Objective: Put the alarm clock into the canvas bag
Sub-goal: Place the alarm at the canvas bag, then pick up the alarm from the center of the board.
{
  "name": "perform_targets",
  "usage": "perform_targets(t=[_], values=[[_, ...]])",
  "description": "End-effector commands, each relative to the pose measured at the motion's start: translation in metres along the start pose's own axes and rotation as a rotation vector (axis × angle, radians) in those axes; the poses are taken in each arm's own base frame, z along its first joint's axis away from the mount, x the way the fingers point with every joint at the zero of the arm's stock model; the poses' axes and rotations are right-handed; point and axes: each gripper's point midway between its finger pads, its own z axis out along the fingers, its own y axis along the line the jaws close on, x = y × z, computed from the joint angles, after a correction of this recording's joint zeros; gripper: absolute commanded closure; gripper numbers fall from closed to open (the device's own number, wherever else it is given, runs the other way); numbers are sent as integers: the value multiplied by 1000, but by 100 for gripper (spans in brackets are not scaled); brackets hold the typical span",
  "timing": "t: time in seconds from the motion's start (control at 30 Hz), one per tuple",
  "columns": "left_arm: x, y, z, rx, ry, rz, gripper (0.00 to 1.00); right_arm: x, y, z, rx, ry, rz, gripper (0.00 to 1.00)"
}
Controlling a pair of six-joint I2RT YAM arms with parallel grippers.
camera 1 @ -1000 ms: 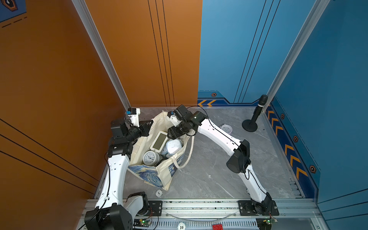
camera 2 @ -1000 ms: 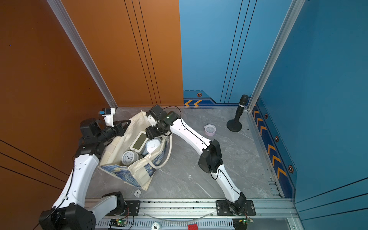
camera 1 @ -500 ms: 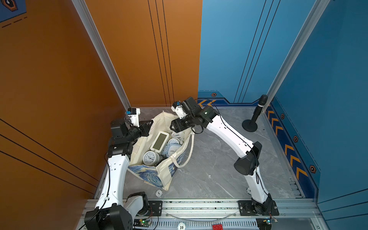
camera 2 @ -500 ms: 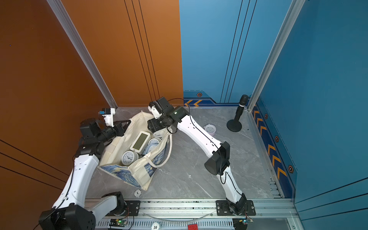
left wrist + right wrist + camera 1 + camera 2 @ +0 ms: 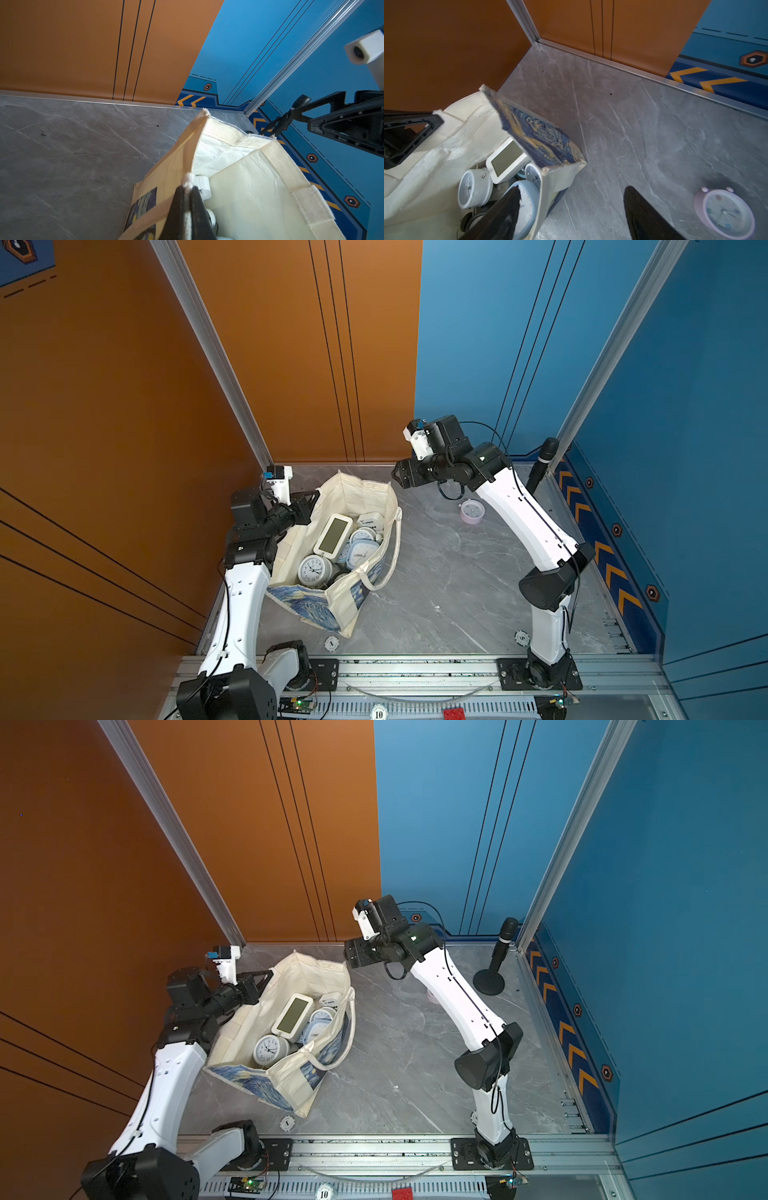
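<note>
Noted left fingers [image 5: 176, 209] pinching the canvas bag [image 5: 347, 491] rim, mouth held wide; right fingers [image 5: 645, 216] spread and empty beside the bag's far corner. Located the pink alarm clock [image 5: 472, 511] on the desk [image 5: 457, 580], well apart from the bag; recommend straddling its body squarely before closing.

Round token [image 5: 378, 714] at front rail [image 5: 415, 668]: "10"; floor token [image 5: 522, 638] possibly "5".

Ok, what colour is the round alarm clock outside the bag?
The round twin-bell alarm clock is pale pink; the right wrist view shows it best.
</note>
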Motion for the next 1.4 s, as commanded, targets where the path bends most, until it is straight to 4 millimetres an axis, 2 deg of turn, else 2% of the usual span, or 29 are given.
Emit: perform_targets(t=[0.0,0.13,0.3,0.57,0.77,1.0,1.17,1.37], values=[[-10,-9,-4,21,-40,45,100,4,-33,-14,104,3,-3,16],[-10,-10,-4,23,-41,46,100,18,-73,-14,198,39,26,13],[-9,-10,-3,24,-39,45,100,45,-116,0,276,106,67,11],[-9,-9,-3,22,-38,45,100,109,-191,33,436,279,112,8],[-9,-10,-3,23,-39,45,100,149,-233,54,495,395,142,7],[-9,-10,-4,20,-42,50,100,172,-266,77,496,448,197,5],[-10,-9,-5,17,-43,52,100,197,-287,95,482,506,247,3],[-10,-9,-5,16,-44,52,100,204,-302,110,436,515,305,1]])
